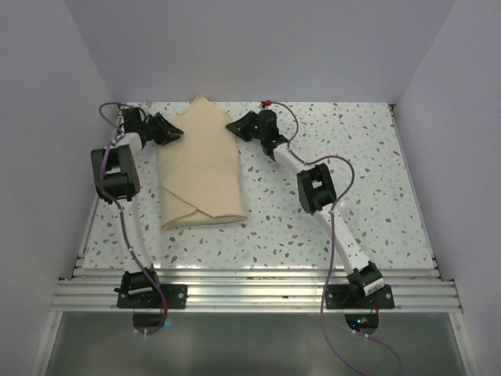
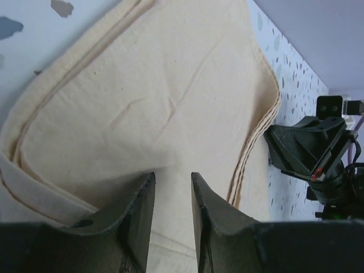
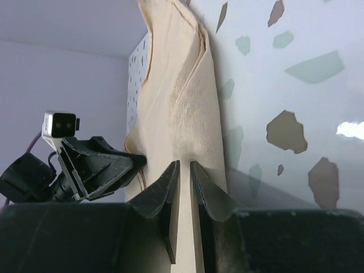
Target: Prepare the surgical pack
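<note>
The surgical pack (image 1: 200, 172) lies as a folded tan bundle at the table's middle left, with its far end rising to a small peak. My left gripper (image 1: 178, 133) sits at the bundle's far left edge. Its jaws stand apart over the cloth (image 2: 159, 96), and the left gripper (image 2: 172, 179) pinches nothing that I can see. My right gripper (image 1: 232, 126) is at the far right edge. In the right wrist view the right gripper (image 3: 185, 165) has closed to a narrow gap over the wrap (image 3: 182, 102), which lies smooth at its tips.
The speckled white table (image 1: 337, 141) is boxed in by pale walls at the back and both sides. An aluminium rail (image 1: 250, 294) runs along the near edge by the arm bases. Purple cables (image 1: 333, 258) trail along both arms.
</note>
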`<state>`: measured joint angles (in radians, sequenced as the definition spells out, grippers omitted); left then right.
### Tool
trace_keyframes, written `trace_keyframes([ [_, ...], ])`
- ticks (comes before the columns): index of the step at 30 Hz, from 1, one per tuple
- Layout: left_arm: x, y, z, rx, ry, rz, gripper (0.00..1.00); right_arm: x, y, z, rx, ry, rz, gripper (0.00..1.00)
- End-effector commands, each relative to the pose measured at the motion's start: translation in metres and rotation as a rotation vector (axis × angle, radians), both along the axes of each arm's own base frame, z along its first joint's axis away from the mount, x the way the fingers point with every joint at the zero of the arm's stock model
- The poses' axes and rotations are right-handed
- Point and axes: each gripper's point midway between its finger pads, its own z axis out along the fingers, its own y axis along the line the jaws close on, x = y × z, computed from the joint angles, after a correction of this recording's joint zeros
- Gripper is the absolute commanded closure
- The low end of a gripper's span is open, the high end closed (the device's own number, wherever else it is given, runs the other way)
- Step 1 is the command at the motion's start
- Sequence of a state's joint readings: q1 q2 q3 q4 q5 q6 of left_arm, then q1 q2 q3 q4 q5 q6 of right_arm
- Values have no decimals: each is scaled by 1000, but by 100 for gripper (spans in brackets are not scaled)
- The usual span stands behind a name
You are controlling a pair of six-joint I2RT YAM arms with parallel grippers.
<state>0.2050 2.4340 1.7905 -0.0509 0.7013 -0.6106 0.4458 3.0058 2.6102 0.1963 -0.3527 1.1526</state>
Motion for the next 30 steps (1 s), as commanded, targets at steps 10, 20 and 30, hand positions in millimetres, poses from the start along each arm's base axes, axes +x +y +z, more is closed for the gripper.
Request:
trace_keyframes([
  [10, 58, 42, 48, -36, -206, 54, 62, 60, -50, 73, 101, -163, -315, 94],
  [20, 46, 76, 91, 133, -217, 167, 55, 41, -47, 89, -100, -249, -151, 63],
  [30, 6, 87, 29, 289, -7, 261, 50, 4, -2, 20, -250, -233, 21, 48],
])
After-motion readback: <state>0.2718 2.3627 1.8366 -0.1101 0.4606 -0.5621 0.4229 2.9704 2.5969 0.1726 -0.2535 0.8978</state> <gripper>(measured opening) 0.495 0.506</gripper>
